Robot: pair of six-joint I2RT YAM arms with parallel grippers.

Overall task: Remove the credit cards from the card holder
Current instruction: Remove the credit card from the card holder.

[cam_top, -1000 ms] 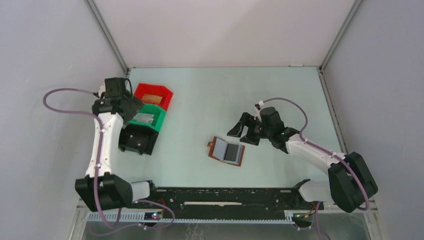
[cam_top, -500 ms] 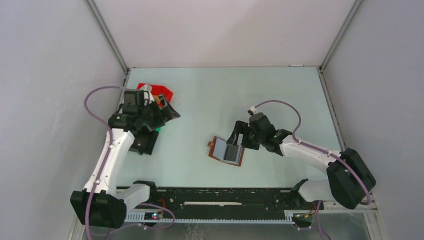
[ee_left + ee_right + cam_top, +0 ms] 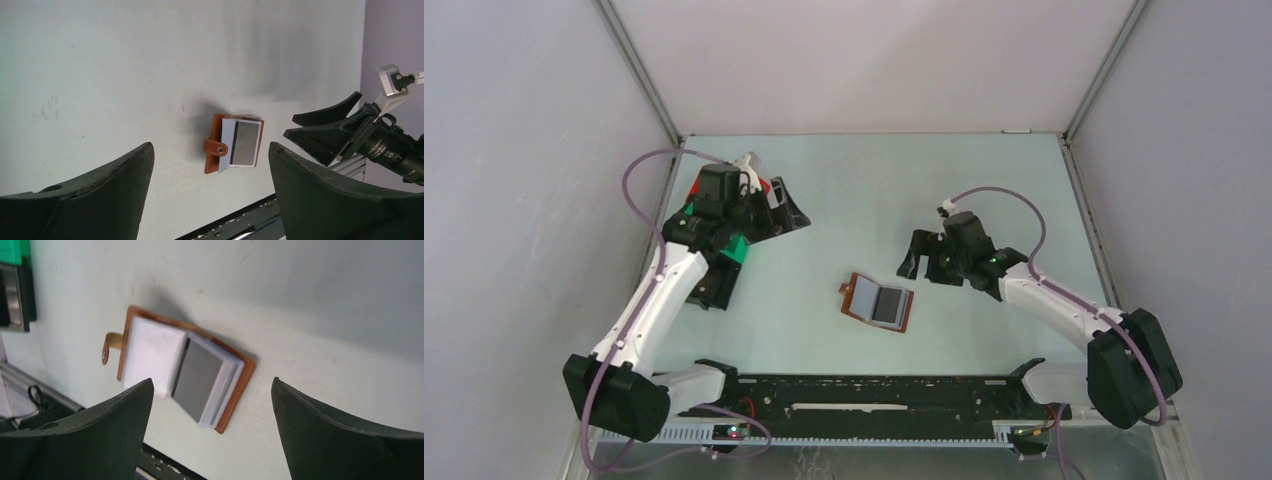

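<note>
The left arm now covers most of the red bin and the green bin on the table; both were plainly visible a second ago. The left gripper has swung out from over them, its fingers spread wide and empty. The right gripper, also released, has backed off the card holder, which lies open mid-table. The right wrist view shows its pale stacked sleeves. One dark grey credit card sits inside; whether more lie beneath cannot be told.

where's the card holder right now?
Top view: the card holder lies open near the middle of the table, just left of the right pincer and nearer the arm bases.
</note>
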